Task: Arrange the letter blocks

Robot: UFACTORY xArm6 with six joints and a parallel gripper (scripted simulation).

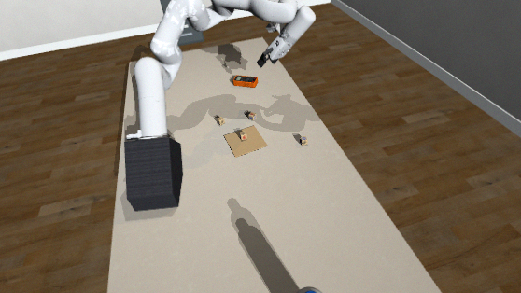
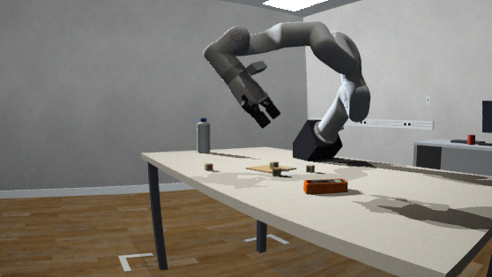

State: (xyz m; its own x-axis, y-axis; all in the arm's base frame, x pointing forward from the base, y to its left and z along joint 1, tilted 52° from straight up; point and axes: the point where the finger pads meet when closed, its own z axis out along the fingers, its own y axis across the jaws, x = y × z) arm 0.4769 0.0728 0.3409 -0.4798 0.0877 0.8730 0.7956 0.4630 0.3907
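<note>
A tan mat [image 1: 246, 141] lies mid-table, and also shows in the exterior view [image 2: 271, 168]. One small block [image 1: 243, 135] sits on the mat near its middle. Three more blocks stand off the mat: one [image 1: 219, 120] toward the arm's base, one [image 1: 251, 115] beyond the mat, one [image 1: 302, 140] out to the right. Their top faces are too small to read. My gripper [image 1: 267, 58] is open and empty, held high above the table, far from the blocks; it also shows in the exterior view [image 2: 264, 113].
An orange box [image 1: 246, 81] lies on the table beyond the blocks, under the gripper's side. A grey bottle [image 2: 203, 137] stands at the table's near end. The arm's black base [image 1: 153, 173] sits at the left edge.
</note>
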